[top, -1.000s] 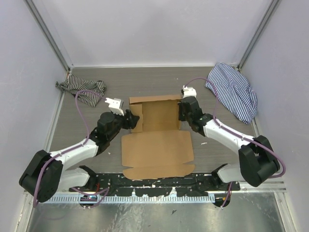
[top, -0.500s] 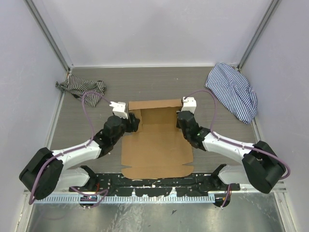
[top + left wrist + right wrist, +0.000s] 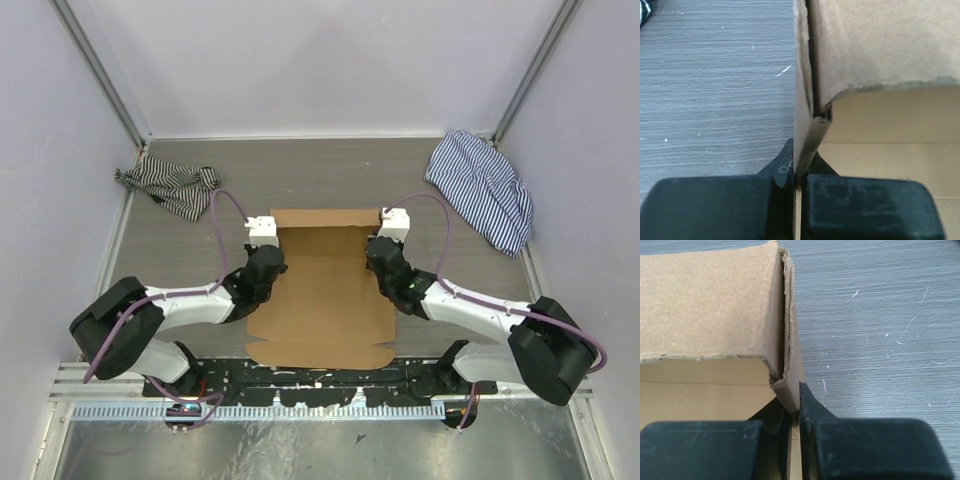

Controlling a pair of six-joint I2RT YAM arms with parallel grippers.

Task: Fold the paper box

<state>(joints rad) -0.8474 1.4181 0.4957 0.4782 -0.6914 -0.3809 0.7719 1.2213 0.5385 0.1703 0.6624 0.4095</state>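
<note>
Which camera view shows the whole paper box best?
Top external: the paper box appears whole, flat front panel and raised back wall. The left wrist view shows only its left wall's corner; the right wrist view, only its right wall's.

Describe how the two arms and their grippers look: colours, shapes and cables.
The left arm and right arm have white links and bulky black joints. A purple cable loops along each. The left gripper and right gripper have a white wrist block and blocky black fingers.

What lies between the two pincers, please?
The brown floor of the paper box fills that stretch, shown in the top view; the left pincer and right pincer each pinch a side wall.
</note>
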